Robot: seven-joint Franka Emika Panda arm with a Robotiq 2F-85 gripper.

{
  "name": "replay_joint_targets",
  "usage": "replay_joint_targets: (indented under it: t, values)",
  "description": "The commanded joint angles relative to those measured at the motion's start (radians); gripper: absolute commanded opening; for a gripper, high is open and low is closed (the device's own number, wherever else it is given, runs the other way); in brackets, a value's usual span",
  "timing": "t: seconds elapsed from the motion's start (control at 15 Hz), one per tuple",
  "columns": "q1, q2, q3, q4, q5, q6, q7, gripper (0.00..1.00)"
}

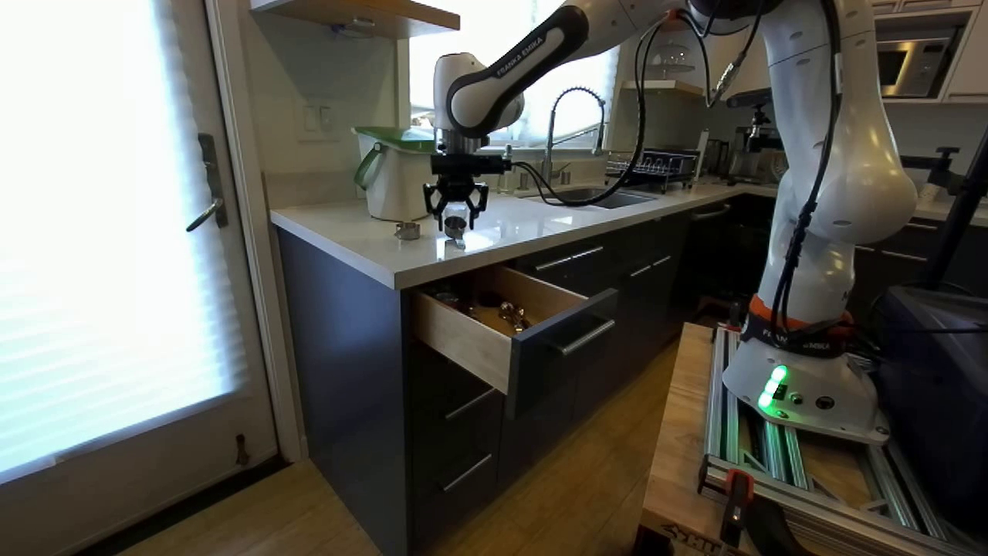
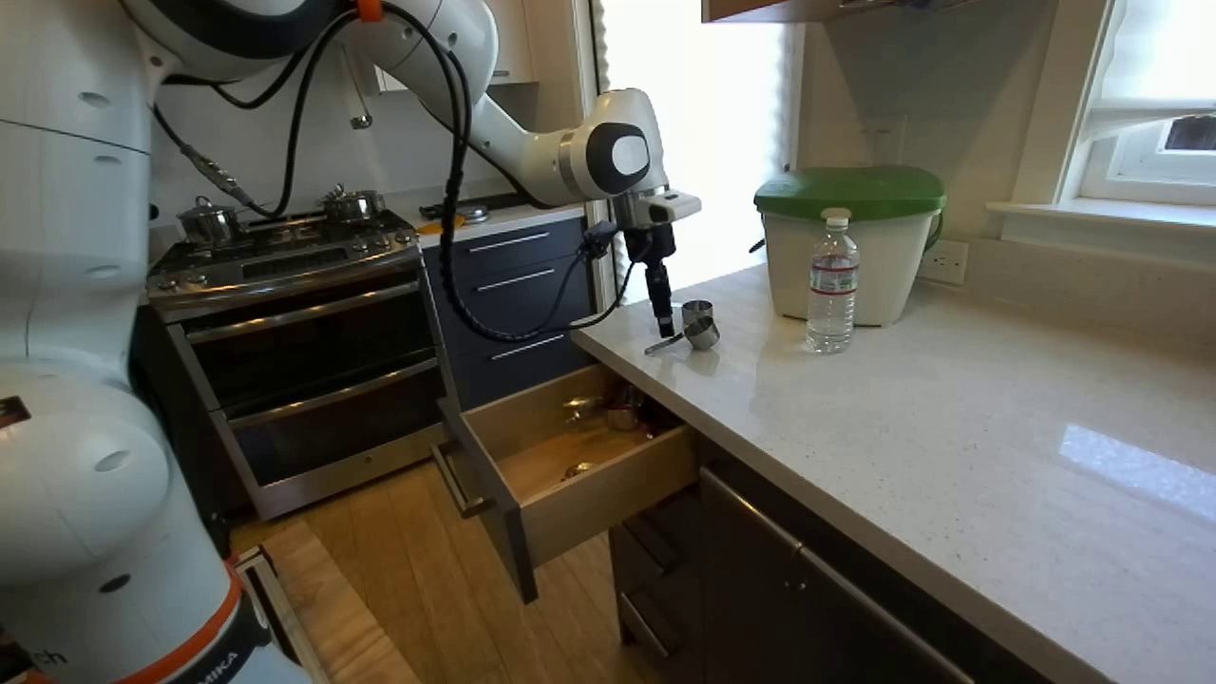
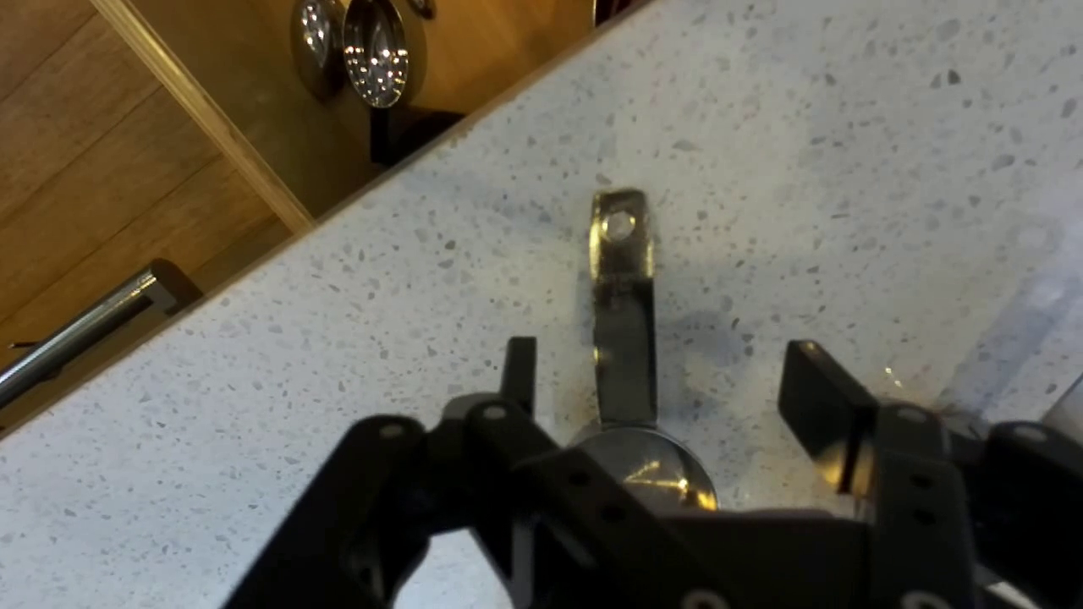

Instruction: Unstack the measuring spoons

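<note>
A steel measuring spoon with a round, cup-like bowl rests tilted on the white counter [image 1: 347, 224]; its bowl [image 2: 702, 332] and flat handle [image 2: 663, 345] show in an exterior view. In the wrist view its handle [image 3: 624, 338] lies between my fingers, and part of its bowl [image 3: 643, 461] is hidden by the gripper. A second steel measuring spoon [image 1: 407, 230] stands apart from it on the counter, also seen in an exterior view [image 2: 696, 310]. My gripper [image 3: 660, 372] points down, open and empty, its fingers on either side of the handle with gaps.
An open drawer [image 1: 463, 355] below the counter edge holds several metal pieces; it also shows in an exterior view [image 2: 608, 499]. A water bottle [image 2: 832, 294] and a green-lidded white bin [image 2: 845, 256] stand behind the spoons. A sink [image 1: 617, 198] lies farther along.
</note>
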Motion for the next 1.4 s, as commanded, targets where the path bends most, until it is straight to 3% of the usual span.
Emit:
replay_joint_targets:
  t: [0.0,0.27,0.47,1.07,1.33]
  values:
    - [-0.008,-0.001,0.004,-0.008,0.002,0.016,-0.006,0.95]
    - [-0.01,-0.011,0.008,-0.005,0.009,-0.008,-0.018,1.0]
    - [-0.027,-0.076,0.034,-0.04,0.063,-0.028,-0.113,1.0]
    - [-0.024,-0.395,0.11,-0.251,0.184,-0.138,-0.48,1.0]
    - [-0.033,-0.547,0.125,-0.343,0.154,-0.211,-0.53,1.0]
